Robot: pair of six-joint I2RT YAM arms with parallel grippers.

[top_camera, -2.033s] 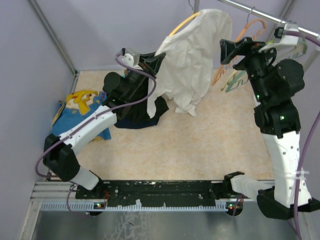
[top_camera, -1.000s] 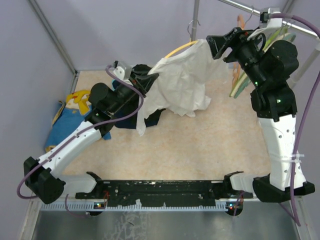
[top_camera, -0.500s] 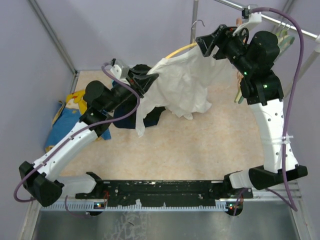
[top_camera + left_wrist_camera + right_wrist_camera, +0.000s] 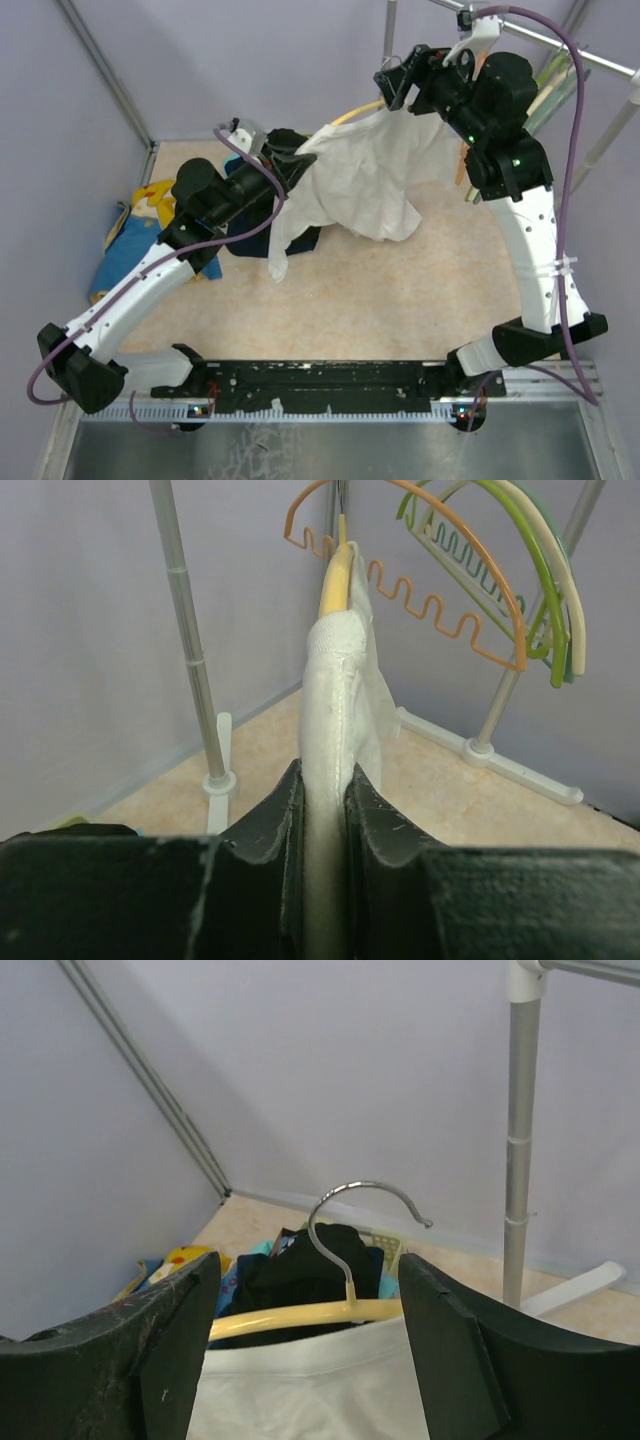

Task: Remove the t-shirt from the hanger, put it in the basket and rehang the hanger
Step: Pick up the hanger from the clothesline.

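The white t-shirt (image 4: pixel 365 180) hangs on a yellow hanger (image 4: pixel 355 112) and is stretched in the air between the arms. My left gripper (image 4: pixel 300 158) is shut on a folded edge of the t-shirt (image 4: pixel 330 680), with the yellow hanger (image 4: pixel 335 580) just beyond it. My right gripper (image 4: pixel 392 82) is by the hanger's top with its jaws wide apart. In the right wrist view (image 4: pixel 308 1265) the hanger bar (image 4: pixel 300 1312), its free metal hook (image 4: pixel 350 1210) and the shirt (image 4: pixel 310 1390) lie between the fingers.
A clothes rail (image 4: pixel 560 45) at the back right carries several more hangers (image 4: pixel 555 85), orange (image 4: pixel 450 600) and green (image 4: pixel 530 580). A vertical rack pole (image 4: pixel 520 1130) stands close by. A pile of blue, yellow and black clothes (image 4: pixel 150 215) lies at the left.
My right gripper has moved left along the rail to the hanger's top. My left gripper has pulled the shirt edge toward the front and slightly down, and the shirt hangs much as before.
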